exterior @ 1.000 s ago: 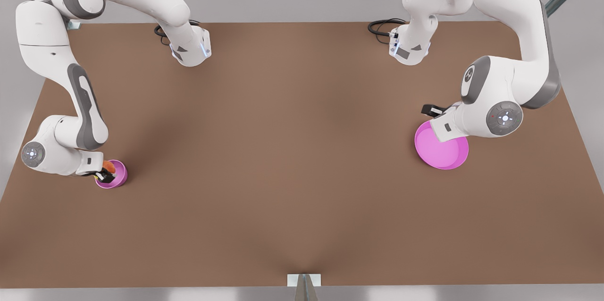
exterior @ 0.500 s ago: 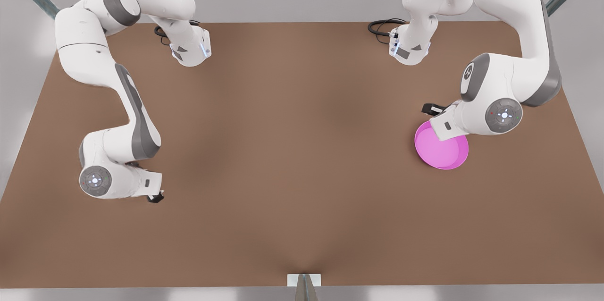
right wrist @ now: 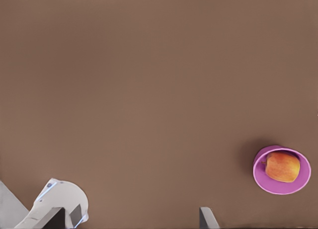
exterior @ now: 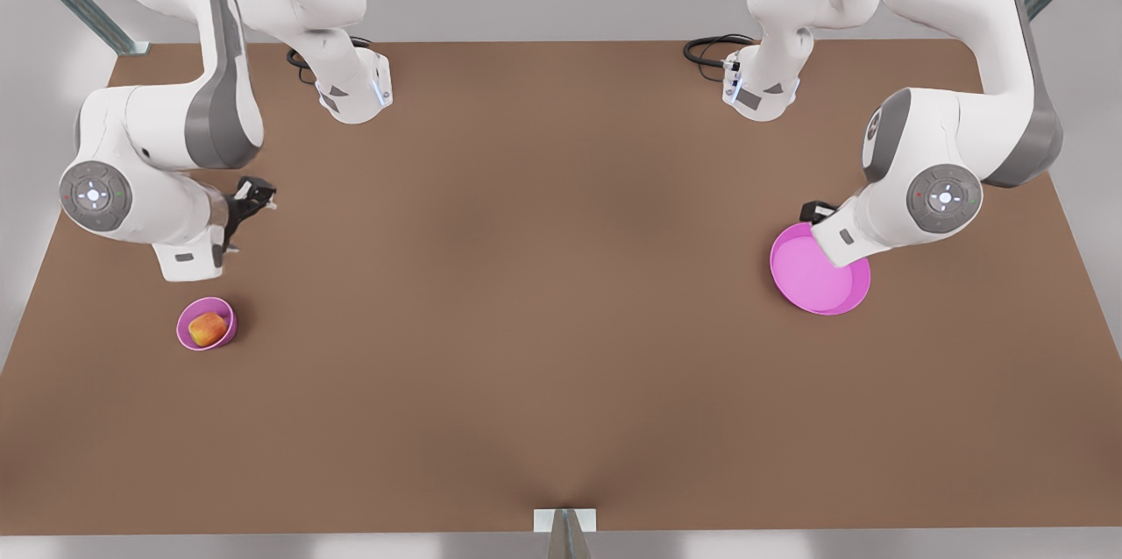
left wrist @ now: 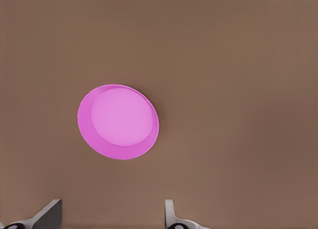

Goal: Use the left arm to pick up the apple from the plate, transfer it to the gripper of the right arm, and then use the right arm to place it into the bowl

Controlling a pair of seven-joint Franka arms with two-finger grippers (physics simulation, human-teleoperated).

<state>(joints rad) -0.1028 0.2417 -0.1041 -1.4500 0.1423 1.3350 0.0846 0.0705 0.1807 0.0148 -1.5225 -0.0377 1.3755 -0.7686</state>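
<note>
Apple point(exterior: 208, 329): in the small pink bowl point(exterior: 188, 333), front view's left; round, firm, smooth, likely slippery; pinch across its widest part.
Right gripper point(exterior: 248, 198): above, fingers spread, empty.
Left gripper point(exterior: 819, 212): over the pink plate point(exterior: 820, 289), spread, waiting.

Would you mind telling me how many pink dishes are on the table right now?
2. A small pink bowl holding the apple sits at the front view's left; an empty pink plate lies at its right, partly under one arm.
</note>
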